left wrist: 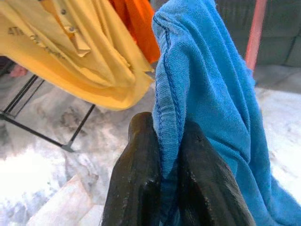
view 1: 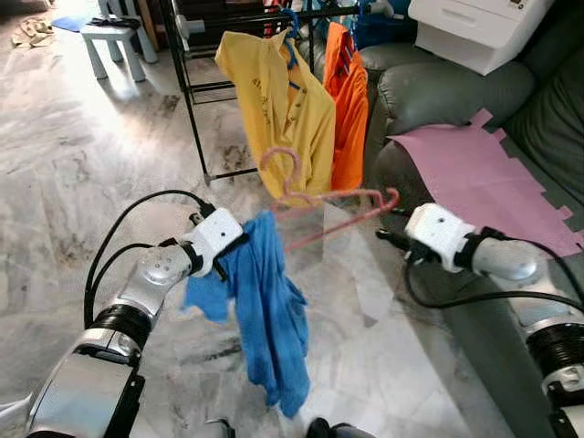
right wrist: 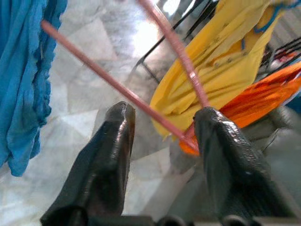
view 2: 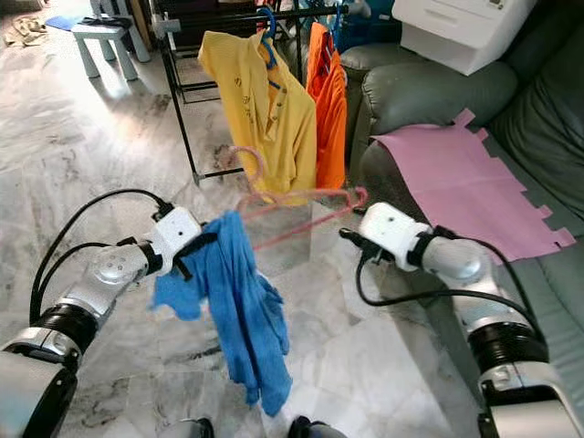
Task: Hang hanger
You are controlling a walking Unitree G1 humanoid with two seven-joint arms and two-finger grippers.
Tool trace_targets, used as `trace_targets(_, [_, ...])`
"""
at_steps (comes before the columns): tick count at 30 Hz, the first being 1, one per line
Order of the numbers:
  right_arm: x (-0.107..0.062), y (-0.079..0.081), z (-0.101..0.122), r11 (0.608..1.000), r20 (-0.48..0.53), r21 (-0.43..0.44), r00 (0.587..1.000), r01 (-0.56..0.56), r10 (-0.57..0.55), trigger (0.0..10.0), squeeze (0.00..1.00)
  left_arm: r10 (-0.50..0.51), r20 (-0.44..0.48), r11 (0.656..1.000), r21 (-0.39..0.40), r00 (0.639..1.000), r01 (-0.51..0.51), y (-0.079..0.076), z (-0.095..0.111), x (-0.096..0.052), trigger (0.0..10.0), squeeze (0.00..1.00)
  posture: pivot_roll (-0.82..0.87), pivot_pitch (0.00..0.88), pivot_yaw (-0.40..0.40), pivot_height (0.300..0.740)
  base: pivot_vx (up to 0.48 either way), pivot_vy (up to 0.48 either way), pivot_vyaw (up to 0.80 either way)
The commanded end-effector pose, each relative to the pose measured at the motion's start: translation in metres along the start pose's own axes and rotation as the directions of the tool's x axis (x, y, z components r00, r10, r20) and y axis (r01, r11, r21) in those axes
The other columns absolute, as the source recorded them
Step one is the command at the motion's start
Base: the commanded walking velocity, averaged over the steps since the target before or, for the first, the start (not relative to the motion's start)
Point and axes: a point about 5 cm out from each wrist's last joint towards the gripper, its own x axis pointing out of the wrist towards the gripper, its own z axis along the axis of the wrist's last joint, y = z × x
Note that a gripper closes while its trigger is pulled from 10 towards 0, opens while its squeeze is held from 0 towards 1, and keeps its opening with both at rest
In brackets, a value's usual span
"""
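A pink hanger (view 1: 328, 205) hangs in the air between my arms, its hook (view 1: 283, 169) up and towards the rack. A blue shirt (view 1: 269, 310) is draped over its left end and hangs down. My left gripper (left wrist: 164, 136) is shut on a fold of the blue shirt's edge. My right gripper (right wrist: 162, 115) is open at the hanger's right end. That corner of the hanger (right wrist: 190, 141) lies between the fingers and touches one finger (right wrist: 230, 155). The black drying rack (view 1: 196, 109) stands just beyond.
A yellow shirt (view 1: 283, 100) and an orange shirt (view 1: 349, 109) hang on the rack. To the right is a grey sofa (view 1: 438, 91) with a pink foam mat (view 1: 474, 173) and a white box (view 1: 474, 27). A stool (view 1: 109, 41) stands far left on marble floor.
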Motion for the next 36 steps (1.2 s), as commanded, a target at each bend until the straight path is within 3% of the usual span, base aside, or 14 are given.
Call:
trace_targets(1, [-0.007, -0.019, 0.008, 0.997, 0.029, -0.017, 0.997, 0.076, -0.075, 10.0, 1.0, 0.031, -0.016, 0.999, 0.011, 0.999, -0.031, 0.007, -0.001, -0.003, 0.0, 0.0, -0.09, 0.118, -0.014, 0.74, 0.0, 0.0, 0.0])
trace_targets(6, [-0.007, -0.022, 0.009, 0.977, 0.027, 0.078, 0.979, 0.199, -0.201, 10.0, 1.0, 0.152, -0.028, 0.988, 0.007, 0.988, -0.152, 0.021, -0.005, -0.009, 0.0, 0.0, -0.1, 0.12, -0.005, 0.74, 0.0, 0.0, 0.0])
trace_targets(13, [0.004, 0.005, -0.001, 0.881, 0.004, 0.366, 0.946, 0.3, -0.323, 10.0, 1.0, 0.333, 0.05, 0.941, -0.074, 0.942, -0.329, 0.044, 0.005, -0.019, 0.0, 0.0, -0.08, 0.125, 0.007, 0.74, 0.0, 0.0, 0.0])
trace_targets(14, [0.004, 0.005, -0.001, 0.881, 0.004, 0.366, 0.946, 0.3, -0.323, 10.0, 1.0, 0.333, 0.05, 0.941, -0.074, 0.942, -0.329, 0.044, 0.005, -0.019, 0.0, 0.0, -0.08, 0.125, 0.007, 0.74, 0.0, 0.0, 0.0])
trace_targets(17, [0.018, 0.028, -0.007, 0.781, -0.058, 0.529, 0.932, 0.332, -0.357, 10.0, 1.0, 0.356, 0.117, 0.926, -0.176, 0.927, -0.334, 0.043, 0.012, -0.018, 0.0, 0.0, -0.07, 0.13, 0.009, 0.74, 0.0, 0.0, 0.0])
trace_targets(18, [0.018, 0.028, -0.007, 0.781, -0.058, 0.529, 0.932, 0.332, -0.357, 10.0, 1.0, 0.356, 0.117, 0.926, -0.176, 0.927, -0.334, 0.043, 0.012, -0.018, 0.0, 0.0, -0.07, 0.13, 0.009, 0.74, 0.0, 0.0, 0.0])
trace_targets(19, [0.021, 0.032, -0.01, 0.72, -0.095, 0.591, 0.918, 0.363, -0.384, 10.0, 1.0, 0.33, 0.139, 0.937, -0.167, 0.933, -0.307, 0.038, 0.015, -0.017, 0.0, 0.0, -0.07, 0.131, 0.007, 0.74, 0.0, 0.0, 0.0])
trace_targets(23, [0.029, 0.048, -0.019, 0.654, -0.186, 0.637, 0.905, 0.407, -0.382, 10.0, 1.0, 0.297, 0.166, 0.944, -0.201, 0.94, -0.263, 0.031, 0.017, -0.013, 0.0, 0.0, -0.07, 0.131, 0.009, 0.74, 0.0, 0.0, 0.0])
trace_targets(27, [0.035, 0.057, -0.023, 0.467, -0.252, 0.779, 0.89, 0.419, -0.38, 10.0, 1.0, 0.294, 0.185, 0.938, -0.246, 0.938, -0.246, 0.028, 0.018, -0.012, 0.0, 0.0, -0.06, 0.13, 0.001, 0.74, 0.0, 0.0, 0.0])
trace_targets(28, [0.035, 0.057, -0.025, 0.395, -0.266, 0.817, 0.882, 0.42, -0.388, 10.0, 0.0, 0.287, 0.195, 0.939, -0.253, 0.938, -0.235, 0.026, 0.019, -0.012, 0.0, 0.0, -0.06, 0.129, -0.003, 0.74, 0.0, 0.0, 0.0])
trace_targets(30, [0.034, 0.056, -0.027, 0.302, -0.286, 0.851, 0.862, 0.429, -0.418, 10.0, 0.0, 0.277, 0.208, 0.942, -0.252, 0.938, -0.223, 0.024, 0.021, -0.011, 0.0, 0.0, -0.06, 0.127, -0.012, 0.74, 0.0, 0.0, 0.0])
trace_targets(31, [0.034, 0.055, -0.028, 0.281, -0.288, 0.858, 0.855, 0.431, -0.432, 10.0, 0.0, 0.275, 0.211, 0.943, -0.25, 0.938, -0.22, 0.023, 0.021, -0.011, 0.0, 0.0, -0.06, 0.127, -0.012, 0.74, 0.0, 0.0, 0.0])
trace_targets(33, [0.033, 0.053, -0.022, 0.348, -0.212, 0.849, 0.86, 0.397, -0.464, 10.0, 0.0, 0.25, 0.265, 0.944, -0.279, 0.931, -0.174, 0.019, 0.029, -0.009, 0.0, 0.0, -0.06, 0.127, -0.013, 0.74, 0.0, 0.0, 0.0])
trace_targets(36, [0.036, 0.056, -0.021, 0.351, -0.208, 0.862, 0.886, 0.367, -0.415, 10.0, 0.0, 0.165, 0.369, 0.955, -0.291, 0.915, -0.055, 0.01, 0.046, -0.007, 0.0, 0.0, -0.06, 0.128, -0.013, 0.74, 0.0, 0.0, 0.0])
